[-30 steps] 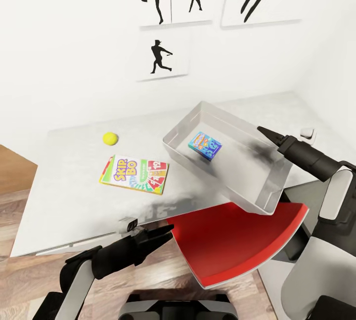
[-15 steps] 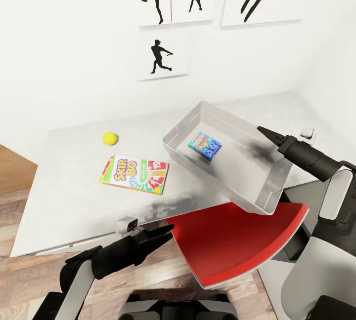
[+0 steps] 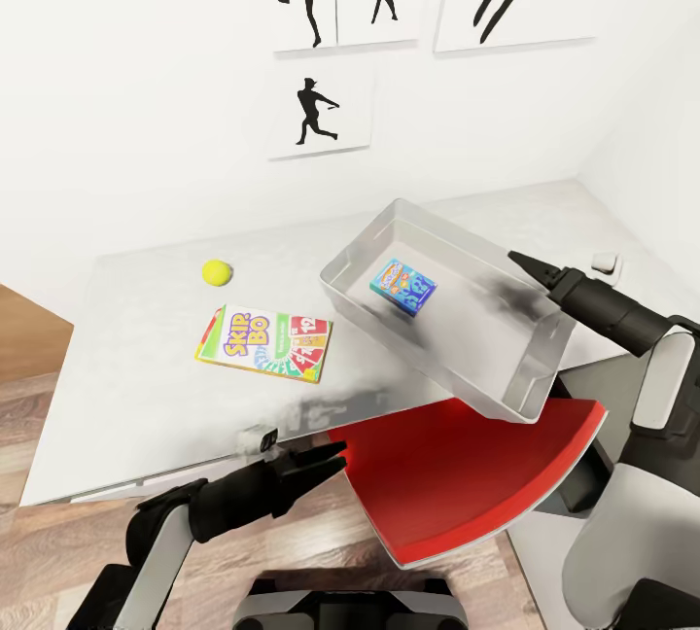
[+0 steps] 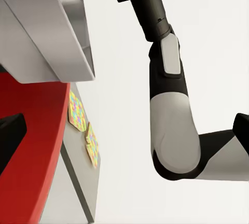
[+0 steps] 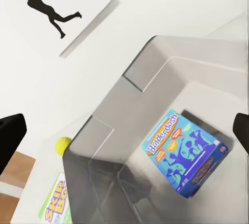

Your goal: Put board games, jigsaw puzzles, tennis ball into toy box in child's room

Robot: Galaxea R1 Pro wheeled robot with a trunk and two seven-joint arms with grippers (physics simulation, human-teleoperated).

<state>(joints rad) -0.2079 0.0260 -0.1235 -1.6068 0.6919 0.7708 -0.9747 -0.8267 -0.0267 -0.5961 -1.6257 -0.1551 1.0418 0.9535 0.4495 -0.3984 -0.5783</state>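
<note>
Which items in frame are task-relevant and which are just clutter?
Task things:
toy box
blue Balderdash game, already in the toy box
Skip-Bo game on the table
tennis ball
two jigsaw puzzles

Just there:
red chair
baseball silhouette pictures
small white camera on my right arm

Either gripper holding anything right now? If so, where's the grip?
Nothing held. Left gripper is open and empty near the table edge; right gripper hovers open above the toy box.
</note>
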